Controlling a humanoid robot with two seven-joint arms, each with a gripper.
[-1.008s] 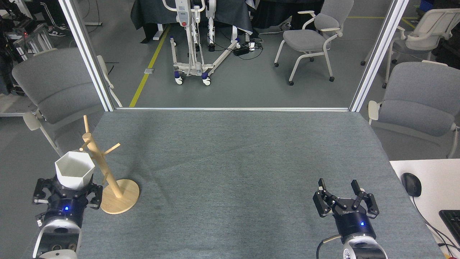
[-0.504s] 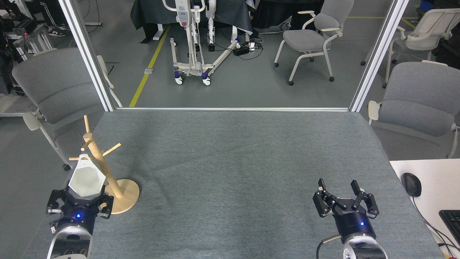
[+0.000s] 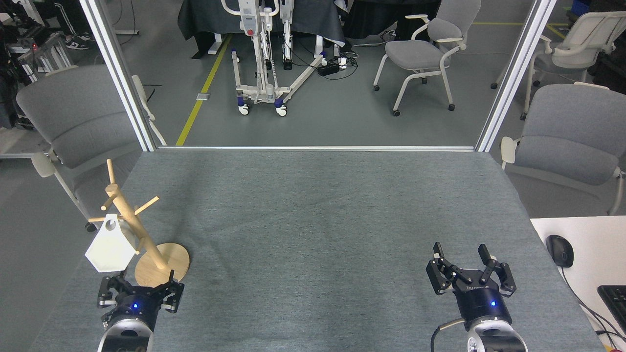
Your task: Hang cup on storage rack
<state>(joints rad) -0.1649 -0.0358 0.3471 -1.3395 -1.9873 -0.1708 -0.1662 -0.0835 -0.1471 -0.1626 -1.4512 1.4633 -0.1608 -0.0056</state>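
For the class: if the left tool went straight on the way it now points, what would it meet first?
Most likely the storage rack: its round base lies just beyond the open left tool. The hanging cup sits slightly left; depth is unclear.

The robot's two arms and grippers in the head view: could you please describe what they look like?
Both match. The left gripper and right gripper are black, with jointed, linkage-style fingers on a round black wrist housing that carries a small glowing blue light. Behind each housing the arm segment turns white or silver-grey. The right housing bears small pale lettering, too small to read, and a dark cable loops out beside the right arm.
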